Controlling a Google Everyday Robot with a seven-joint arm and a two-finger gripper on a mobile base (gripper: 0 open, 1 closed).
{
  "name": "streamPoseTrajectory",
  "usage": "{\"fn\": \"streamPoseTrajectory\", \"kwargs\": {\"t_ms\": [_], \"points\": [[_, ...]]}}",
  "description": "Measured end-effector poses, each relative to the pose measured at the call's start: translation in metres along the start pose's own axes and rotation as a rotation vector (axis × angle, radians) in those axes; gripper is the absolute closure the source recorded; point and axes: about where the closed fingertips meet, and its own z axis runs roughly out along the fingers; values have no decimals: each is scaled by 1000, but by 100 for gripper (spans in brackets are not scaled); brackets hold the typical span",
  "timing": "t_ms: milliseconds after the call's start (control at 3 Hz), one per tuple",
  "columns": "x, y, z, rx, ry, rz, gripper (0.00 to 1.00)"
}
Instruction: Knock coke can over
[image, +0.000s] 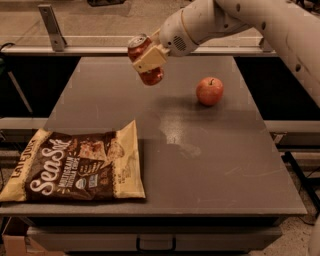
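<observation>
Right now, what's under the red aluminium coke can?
Only bare grey tabletop lies below the tilted red aluminium coke can, held by the gripper. Its base does not touch the surface; the gripper covers its middle.

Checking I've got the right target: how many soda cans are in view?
1: the coke can, tilted over the table's far left part, with the gripper against it. None seems hidden.
</observation>
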Motion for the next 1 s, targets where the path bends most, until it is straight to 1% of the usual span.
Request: {"fn": "streamPoseTrajectory", "kwargs": {"t_ms": [333,667,1000], "points": [[43,24,-26,-54,256,-61,100],[96,64,-46,-167,499,-88,100],[123,93,-52,-251,641,-121,83]]}}
